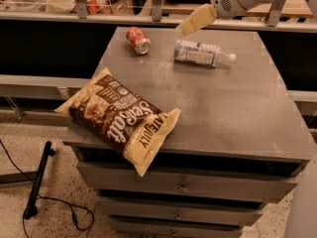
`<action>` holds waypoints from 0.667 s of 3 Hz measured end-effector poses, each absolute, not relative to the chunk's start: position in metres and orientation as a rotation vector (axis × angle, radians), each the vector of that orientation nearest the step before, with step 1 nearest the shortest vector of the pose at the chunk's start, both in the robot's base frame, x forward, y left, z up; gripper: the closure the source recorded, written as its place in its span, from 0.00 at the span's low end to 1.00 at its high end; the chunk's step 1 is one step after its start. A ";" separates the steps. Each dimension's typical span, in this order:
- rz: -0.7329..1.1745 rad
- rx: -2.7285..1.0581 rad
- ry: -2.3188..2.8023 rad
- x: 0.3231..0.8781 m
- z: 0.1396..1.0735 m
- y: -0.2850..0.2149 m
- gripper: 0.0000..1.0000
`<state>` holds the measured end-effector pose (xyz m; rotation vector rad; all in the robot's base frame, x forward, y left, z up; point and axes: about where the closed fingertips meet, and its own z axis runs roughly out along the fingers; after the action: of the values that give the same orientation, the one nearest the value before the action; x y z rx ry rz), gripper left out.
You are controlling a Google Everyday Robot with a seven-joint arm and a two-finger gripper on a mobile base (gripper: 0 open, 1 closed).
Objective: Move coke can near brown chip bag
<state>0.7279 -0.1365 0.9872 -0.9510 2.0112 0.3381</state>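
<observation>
The coke can (138, 40), red with a silver end, lies on its side near the back left of the grey table top (223, 103). The brown chip bag (119, 117), dark brown with cream ends and white "Sea Salt" lettering, lies at the front left and overhangs the table's front edge. My gripper (194, 21), with pale yellow fingers on a white arm, hangs above the back of the table, to the right of the can and just above the clear bottle. It holds nothing.
A clear plastic bottle (202, 53) with a pale label lies on its side at the back middle. Drawers (183, 187) sit under the table top. A black cable and stand (37, 182) lie on the floor at left. A rail with clutter runs behind the table.
</observation>
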 end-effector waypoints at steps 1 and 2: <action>0.337 -0.971 1.988 0.732 0.991 -0.135 0.00; 0.347 -0.954 1.965 0.734 0.990 -0.132 0.00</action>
<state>0.7339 -0.1322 0.9903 -0.9545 1.9653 0.3469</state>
